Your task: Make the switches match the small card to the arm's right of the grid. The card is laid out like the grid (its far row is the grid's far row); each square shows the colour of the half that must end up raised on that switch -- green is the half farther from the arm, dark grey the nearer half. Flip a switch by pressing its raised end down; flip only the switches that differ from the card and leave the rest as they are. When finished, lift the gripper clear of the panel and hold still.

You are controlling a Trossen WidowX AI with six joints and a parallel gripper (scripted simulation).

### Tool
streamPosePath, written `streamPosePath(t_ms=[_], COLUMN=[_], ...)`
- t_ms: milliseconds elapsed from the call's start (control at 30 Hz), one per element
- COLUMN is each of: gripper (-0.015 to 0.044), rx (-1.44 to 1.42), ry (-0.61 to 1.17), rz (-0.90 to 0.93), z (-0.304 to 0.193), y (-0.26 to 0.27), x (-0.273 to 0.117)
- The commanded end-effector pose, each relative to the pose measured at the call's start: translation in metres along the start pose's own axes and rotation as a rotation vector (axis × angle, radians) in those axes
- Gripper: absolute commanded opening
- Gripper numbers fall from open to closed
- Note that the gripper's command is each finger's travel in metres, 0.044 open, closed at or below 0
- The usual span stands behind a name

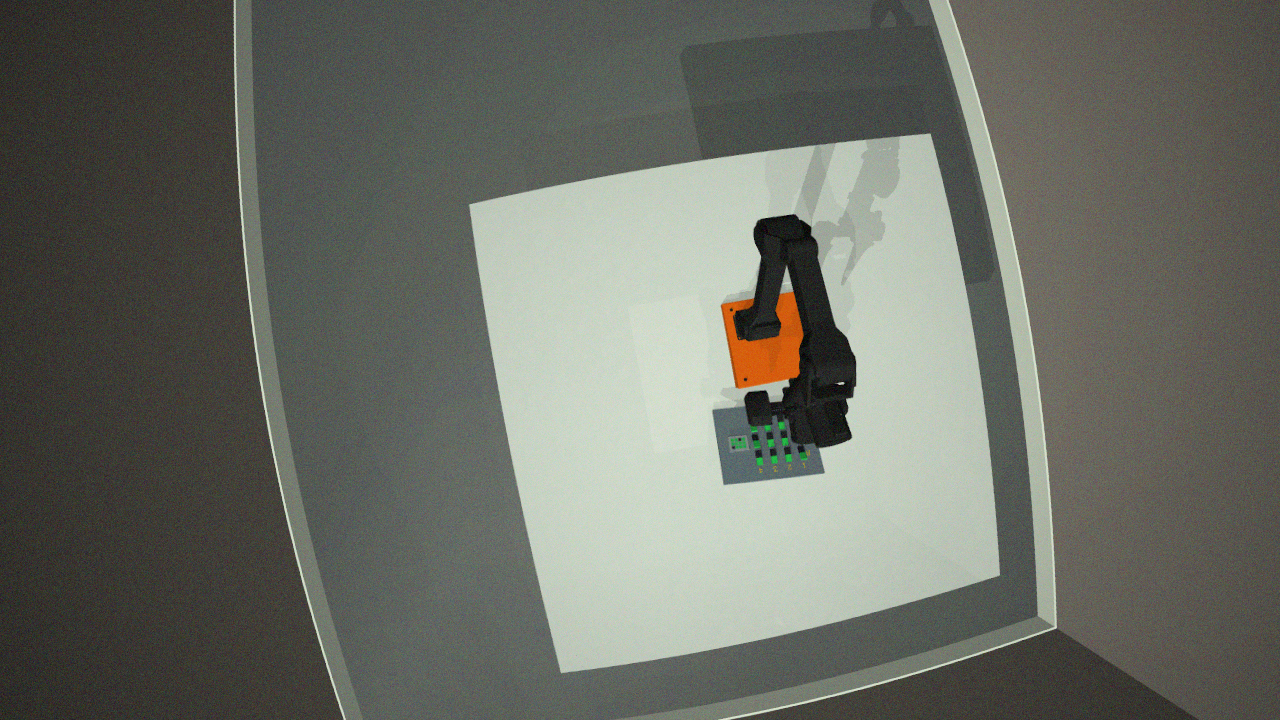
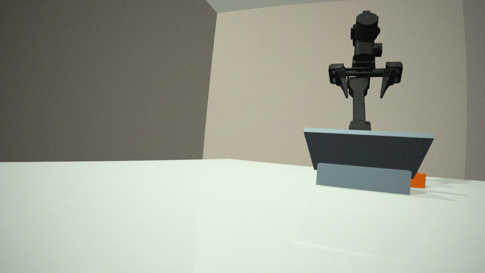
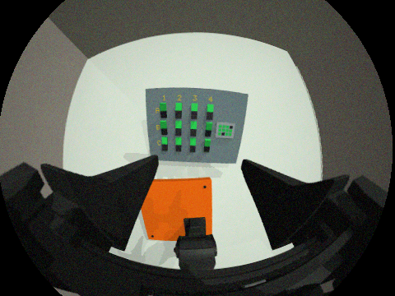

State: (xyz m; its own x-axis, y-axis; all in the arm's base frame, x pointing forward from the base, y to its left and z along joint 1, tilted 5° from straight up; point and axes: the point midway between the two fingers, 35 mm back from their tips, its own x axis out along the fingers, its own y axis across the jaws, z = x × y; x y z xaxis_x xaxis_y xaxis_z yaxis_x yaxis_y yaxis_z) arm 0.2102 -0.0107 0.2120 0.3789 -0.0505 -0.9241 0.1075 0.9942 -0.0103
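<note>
The grey panel [image 1: 735, 469] [image 2: 368, 149] [image 3: 228, 108] carries switches in rows A to C and columns 1 to 4, each with a green far half and a dark near half. In the wrist view, the greens of switch A1 [image 3: 163, 110], switch B1 [image 3: 164, 127] and switch B4 [image 3: 208, 129] look darker than most others; which halves are raised is hard to tell. The card [image 1: 738, 443] [image 3: 225, 130] shows dark squares at A4 and C2, the rest green. My gripper [image 2: 364, 97] [image 3: 201, 162] is open and empty, above the panel and clear of it.
The orange plate [image 1: 769, 360] [image 2: 419, 181] [image 3: 177, 201] lies on the arm's side of the panel, under the arm. The panel stands tilted on a grey support [image 2: 362, 179] on the white table [image 1: 608, 537] [image 2: 135, 217] [image 3: 197, 62].
</note>
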Motion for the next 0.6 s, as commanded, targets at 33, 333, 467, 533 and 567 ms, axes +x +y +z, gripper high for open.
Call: streamPosePath(t_ms=[33,333,467,533,567], gripper=[0.0347,0.0111,0.0006,0.0,0.0], rx=[-0.001,-0.006,-0.006,-0.006,-0.006], ry=[-0.003,-0.024,-0.03,-0.045,-0.05], rz=[0.0,0.002,0.002,0.002,0.002], z=[0.006,0.031,0.032,0.032,0.031], y=[0.005,0.045,0.045,0.045,0.045], x=[0.011,0.084,0.092,0.112,0.117])
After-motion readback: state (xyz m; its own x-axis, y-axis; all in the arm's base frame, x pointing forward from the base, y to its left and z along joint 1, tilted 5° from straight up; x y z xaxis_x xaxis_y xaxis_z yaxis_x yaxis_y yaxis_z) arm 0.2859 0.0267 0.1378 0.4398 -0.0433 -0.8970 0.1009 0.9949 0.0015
